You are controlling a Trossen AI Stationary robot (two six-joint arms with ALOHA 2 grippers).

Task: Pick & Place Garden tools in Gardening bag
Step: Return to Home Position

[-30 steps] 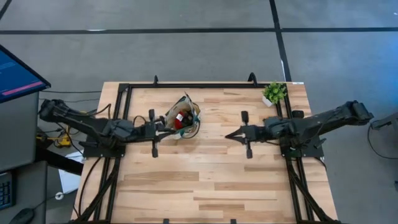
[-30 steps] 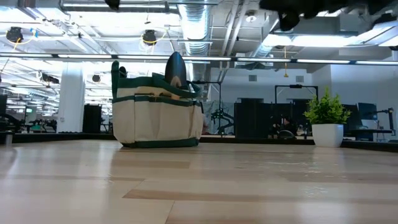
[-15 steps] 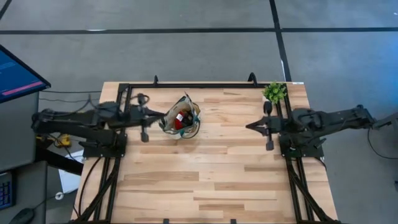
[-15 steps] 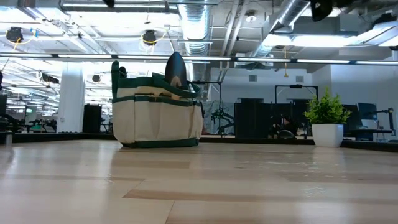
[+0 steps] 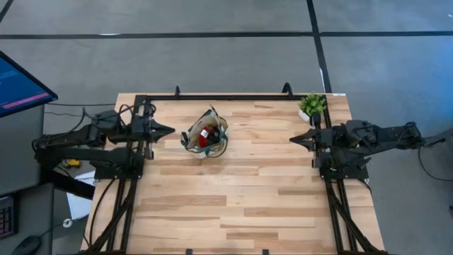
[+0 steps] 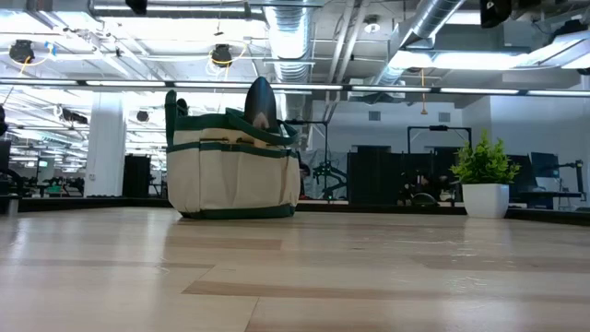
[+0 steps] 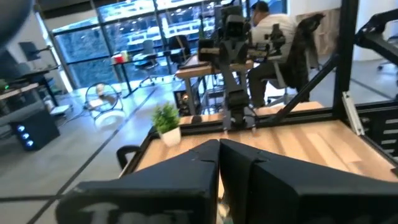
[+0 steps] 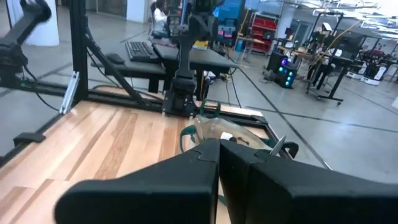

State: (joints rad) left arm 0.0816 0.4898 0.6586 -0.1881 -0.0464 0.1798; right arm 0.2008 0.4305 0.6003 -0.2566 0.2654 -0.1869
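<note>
Upright on the table (image 5: 233, 202), a little left of centre and toward the back edge: the gardening bag (image 5: 192, 139), cream with dark green trim, mouth open to the ceiling. Packed inside, the garden tools (image 5: 210, 129), among them a red-and-black piece (image 5: 205, 137) plain from above. From table height, same bag (image 6: 230, 175) flat on its base, thin loop handles up, with one dark rounded blade (image 6: 260, 103) poking above the rim. Just to the bag's left, near but not touching, the left gripper (image 5: 170, 130), raised over the wood by the left side of the black frame (image 5: 145, 142) and pointing toward the bag; fingers pressed together to a point with nothing between them, as confirmed by its own wrist camera (image 7: 219, 149). Well apart on the other side, close to the right edge, the right gripper (image 5: 293, 138), likewise up off the surface and aimed back at the bag; claw narrow, both fingers meeting along a thin seam (image 8: 219, 148), empty. Just behind that gripper, in the back right corner, a small potted plant (image 5: 312, 106), white pot and green leaves (image 6: 484, 180). Beyond the left edge, off the table, a monitor (image 5: 21, 81) with a lit screen. Farther out in the room past the right arm, a person (image 7: 268, 31) seated at a desk.
</note>
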